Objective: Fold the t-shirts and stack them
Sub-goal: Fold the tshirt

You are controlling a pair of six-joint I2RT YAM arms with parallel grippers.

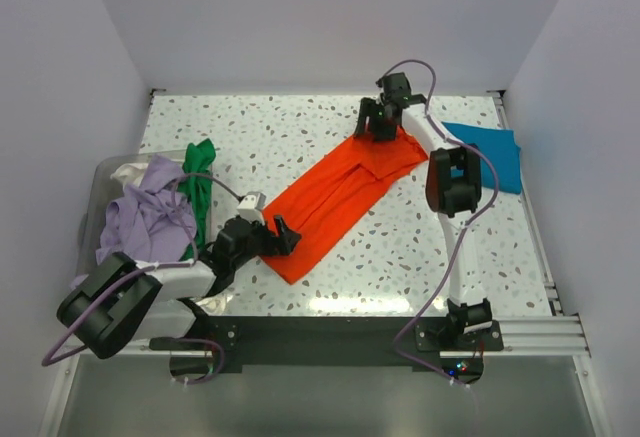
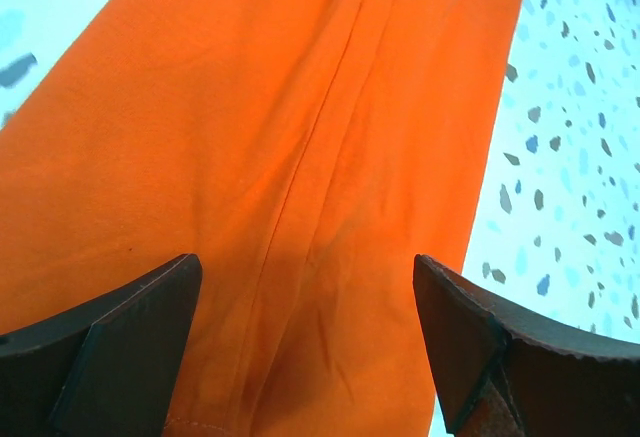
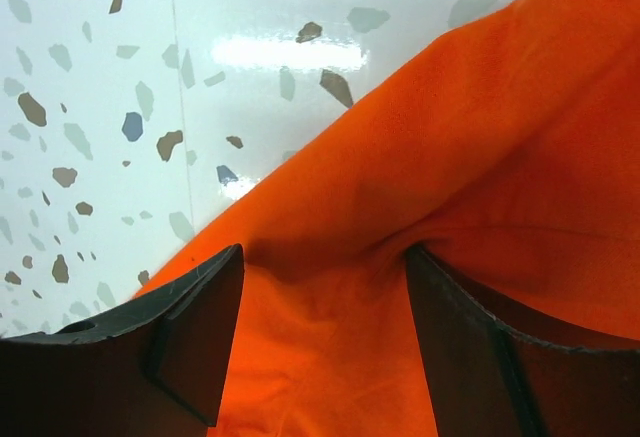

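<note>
Left gripper (image 1: 283,236) has its jaws wide apart over the lower-left end of the orange t-shirt (image 1: 340,192) and grips nothing; the cloth shows between its fingers (image 2: 130,327). Right gripper (image 1: 381,129) is spread in the same way at the upper-right end, where the cloth bunches a little between its fingers (image 3: 190,337). The orange shirt lies as a long folded strip, diagonal across the middle of the speckled table (image 1: 300,127). The teal t-shirt (image 1: 490,152) lies at the right edge. The lavender t-shirt (image 1: 150,217), green t-shirt (image 1: 200,182) and whitish t-shirt (image 1: 130,169) are heaped at the left edge.

no legible text, labels or numbers
</note>
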